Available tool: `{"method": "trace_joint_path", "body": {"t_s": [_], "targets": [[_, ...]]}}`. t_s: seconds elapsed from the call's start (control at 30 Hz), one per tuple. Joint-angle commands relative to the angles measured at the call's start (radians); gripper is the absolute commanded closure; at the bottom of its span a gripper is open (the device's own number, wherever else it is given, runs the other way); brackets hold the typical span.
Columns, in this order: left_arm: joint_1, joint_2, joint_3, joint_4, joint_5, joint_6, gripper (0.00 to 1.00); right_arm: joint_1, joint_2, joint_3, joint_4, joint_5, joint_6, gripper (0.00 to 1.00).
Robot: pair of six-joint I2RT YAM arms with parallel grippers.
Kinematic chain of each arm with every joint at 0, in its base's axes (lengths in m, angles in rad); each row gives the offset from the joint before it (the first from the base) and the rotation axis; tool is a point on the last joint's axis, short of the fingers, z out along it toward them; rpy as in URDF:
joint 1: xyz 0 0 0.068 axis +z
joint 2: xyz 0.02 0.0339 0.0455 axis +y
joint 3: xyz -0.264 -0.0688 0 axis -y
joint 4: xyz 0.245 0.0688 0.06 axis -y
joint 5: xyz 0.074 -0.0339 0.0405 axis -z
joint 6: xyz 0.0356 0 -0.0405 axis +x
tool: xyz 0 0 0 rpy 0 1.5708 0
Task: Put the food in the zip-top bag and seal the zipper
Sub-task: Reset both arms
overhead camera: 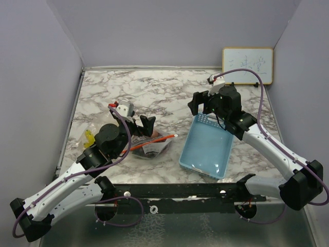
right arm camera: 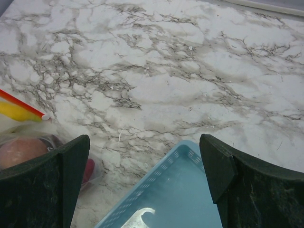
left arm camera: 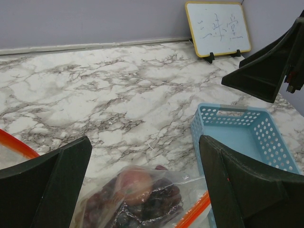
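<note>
**Zipper step: both claws wide and empty, food at the bag**

At the far left of the top view, the yellow bananas (overhead camera: 88,137) lie beside the left arm; whether they are inside the plastic cannot be told, so check that. The left gripper (left arm camera: 145,147) hovers with its jaws spread wide, holding nothing, well above the zip-top bag (left arm camera: 187,183). The grapes (left arm camera: 156,202) and the red round fruit (left arm camera: 135,183) lie inside the bag, and the magenta piece (right arm camera: 89,171) shows at its edge. The orange zipper (overhead camera: 154,142) appears sealed. To the right, the blue basket (overhead camera: 200,169) looks emptied. The right gripper (right arm camera: 142,142) hangs over its far end, jaws wide and empty.
</note>
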Motion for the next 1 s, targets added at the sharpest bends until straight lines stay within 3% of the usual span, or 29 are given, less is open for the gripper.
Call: {"method": "trace_joint_path", "body": {"t_s": [0.0, 0.97], "targets": [[0.003, -0.005, 0.016, 0.015, 0.018, 0.007, 0.01, -0.001, -0.018, -0.008, -0.014, 0.027, -0.011, 0.01], [0.003, -0.008, 0.005, 0.014, 0.012, 0.0, 0.01, -0.001, -0.017, -0.016, -0.016, 0.031, -0.02, 0.01]]}}
